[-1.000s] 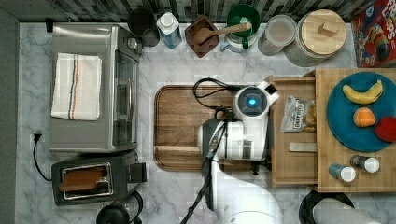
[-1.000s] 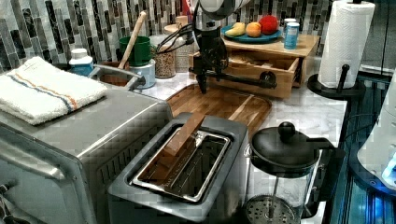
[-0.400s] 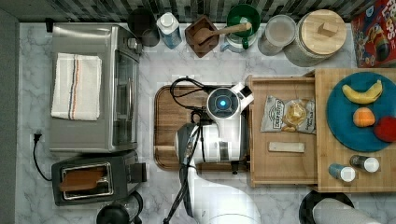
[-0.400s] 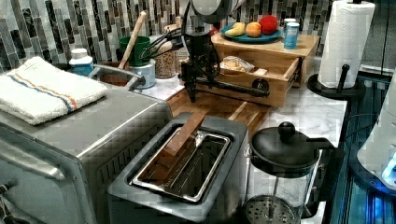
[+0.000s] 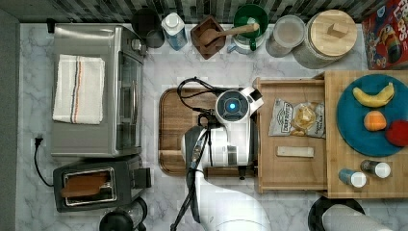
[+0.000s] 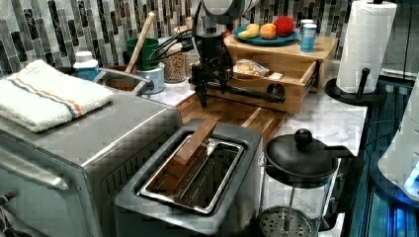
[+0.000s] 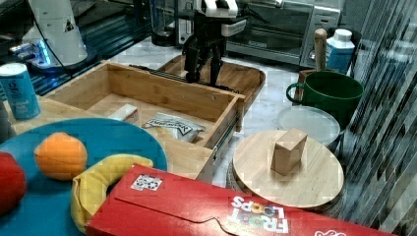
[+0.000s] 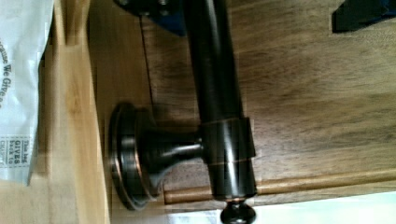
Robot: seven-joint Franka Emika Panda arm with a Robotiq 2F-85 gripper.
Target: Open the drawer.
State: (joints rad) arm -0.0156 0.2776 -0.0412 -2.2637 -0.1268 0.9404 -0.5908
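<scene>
Bamboo drawer (image 5: 293, 171): pulled well out of its wooden box (image 5: 365, 192), right of centre in the top view; its shallow tray lies bare to the camera.
Handle (image 6: 247, 92): long black bar across the drawer front, seen close in the wrist view (image 8: 219, 93) with one round mounting post.
Pincer (image 7: 201, 76): at the handle, upper middle of the right view, one finger (image 7: 189, 59) on each side of the bar; whether they press on it I cannot tell.
Arm: white, reaching up from the bottom edge of the top view, over the cutting board.
Cutting board (image 5: 175, 130): darker brown, rounded corners, centre of the top view, just beside the drawer front.
Drawer contents: a snack bag (image 5: 297, 118) and a small pale bar (image 5: 295, 151) (lying close together).
Box top: blue plate (image 5: 358, 130) with fruit, right edge of the top view.
Worktop (image 5: 159, 62): white marble.
</scene>
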